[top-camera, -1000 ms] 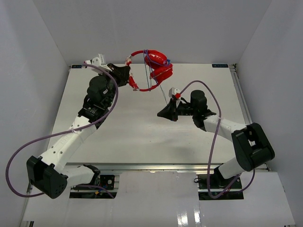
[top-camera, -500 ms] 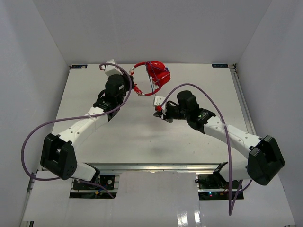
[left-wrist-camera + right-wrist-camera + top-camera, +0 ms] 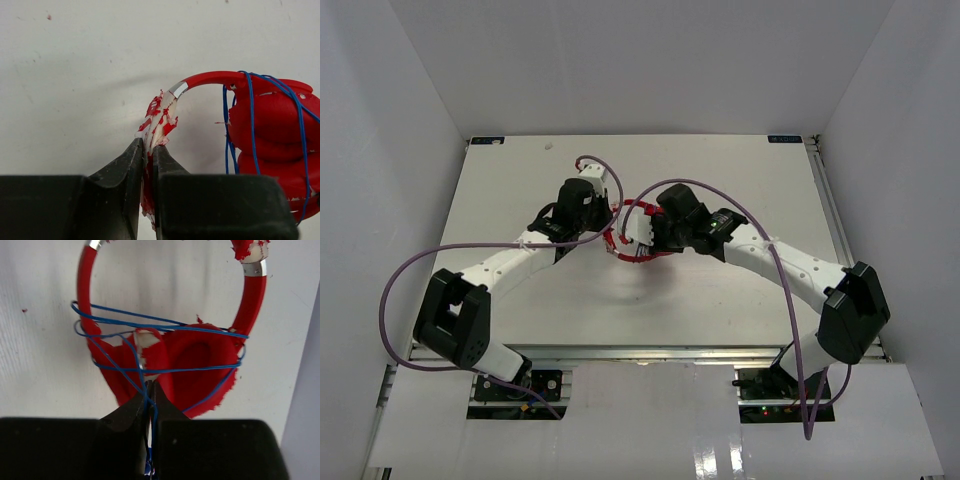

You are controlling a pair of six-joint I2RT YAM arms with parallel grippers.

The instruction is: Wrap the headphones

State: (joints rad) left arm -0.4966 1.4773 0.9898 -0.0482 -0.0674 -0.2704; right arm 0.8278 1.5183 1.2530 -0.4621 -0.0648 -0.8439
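Along the near edge of the table (image 3: 720, 315) stand the two bases, and from them the left arm (image 3: 500, 265) and the right arm (image 3: 790, 262) reach inward until their wrists nearly meet over the middle of the white surface. Between those wrists are the headphones (image 3: 632, 256). From above, the red band shows as a loop between the black gripper bodies, and the headphones hang in the air, clear of the table.

Up close, the left gripper (image 3: 149, 147) has its fingers pressed together on the headband (image 3: 210, 78), pinching the worn stretch where the red covering has flaked away to white. Beyond that pinch the band curves over to the two earcups (image 3: 272, 117), which are folded against each other.

The right gripper (image 3: 148, 390) has its fingers squeezed shut on the blue cord (image 3: 150, 320), a strand of which runs down into the slit between the tips. Past those fingers, the cord crosses the earcups in several loops and passes round both sides of the band. The arch of the band opens toward the right, with bare white table showing through it.
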